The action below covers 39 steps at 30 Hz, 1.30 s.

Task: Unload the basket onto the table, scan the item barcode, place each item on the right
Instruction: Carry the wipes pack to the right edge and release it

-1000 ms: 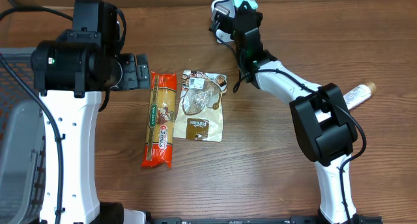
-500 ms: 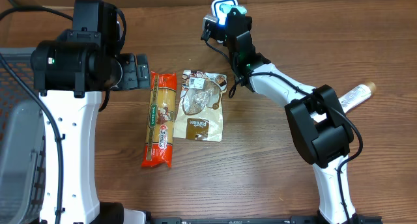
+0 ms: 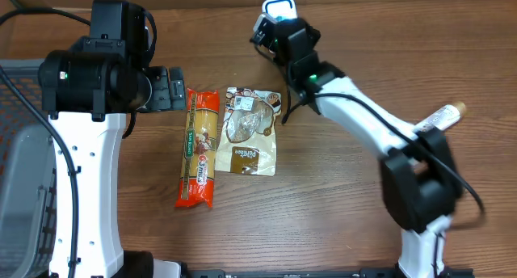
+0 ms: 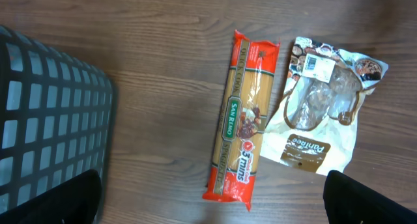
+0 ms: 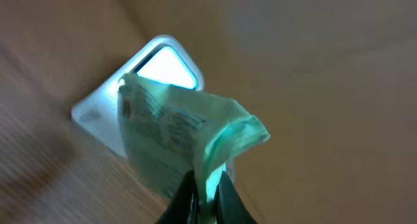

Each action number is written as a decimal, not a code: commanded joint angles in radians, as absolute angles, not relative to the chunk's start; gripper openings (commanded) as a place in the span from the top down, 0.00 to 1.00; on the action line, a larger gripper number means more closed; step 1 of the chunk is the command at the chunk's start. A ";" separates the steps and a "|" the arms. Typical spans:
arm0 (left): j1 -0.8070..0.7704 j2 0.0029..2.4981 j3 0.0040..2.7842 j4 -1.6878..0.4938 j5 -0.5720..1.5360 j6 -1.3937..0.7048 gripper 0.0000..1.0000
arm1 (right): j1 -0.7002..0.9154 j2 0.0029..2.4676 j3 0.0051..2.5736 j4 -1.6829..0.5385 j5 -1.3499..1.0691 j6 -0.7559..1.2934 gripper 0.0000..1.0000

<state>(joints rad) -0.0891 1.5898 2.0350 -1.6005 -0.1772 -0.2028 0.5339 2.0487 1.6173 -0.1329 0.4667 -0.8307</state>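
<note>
The item is a crumpled pale green packet [image 5: 172, 129], and my right gripper [image 5: 206, 188] is shut on its lower edge. In the right wrist view it hangs just in front of the white scanner [image 5: 159, 61], whose window glows. From overhead the scanner [image 3: 279, 5] sits at the table's far edge with my right gripper [image 3: 279, 34] just in front of it; the packet is hidden there. My left gripper [image 4: 212, 198] hovers open over the table, its fingers [image 4: 365, 201] wide apart with nothing between them.
A red spaghetti pack [image 3: 199, 149] and a clear-windowed brown bag [image 3: 250, 132] lie side by side mid-table. A dark mesh basket [image 3: 16, 149] stands at the left edge. A bottle [image 3: 444, 116] lies at the right.
My right gripper has swung left with the packet, from the scanner's far end to its near end, uncovering the glowing window. The left arm has not moved.
</note>
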 commanded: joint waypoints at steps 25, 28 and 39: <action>-0.085 1.586 2.036 -1.599 -0.190 -0.210 0.00 | -0.152 1.811 1.222 -0.773 -0.106 0.210 0.90; -0.085 1.586 2.036 -1.599 -0.190 -0.210 0.00 | -0.186 1.811 1.234 -0.826 -0.106 0.210 0.46; -0.085 1.586 2.036 -1.599 -0.190 -0.210 0.00 | -0.166 1.809 1.588 -1.243 -0.388 0.154 0.30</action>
<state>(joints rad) -0.0891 1.5898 2.0350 -1.6009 -0.1772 -0.2028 -0.2054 1.8198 1.5177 -1.2247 -0.1909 0.2001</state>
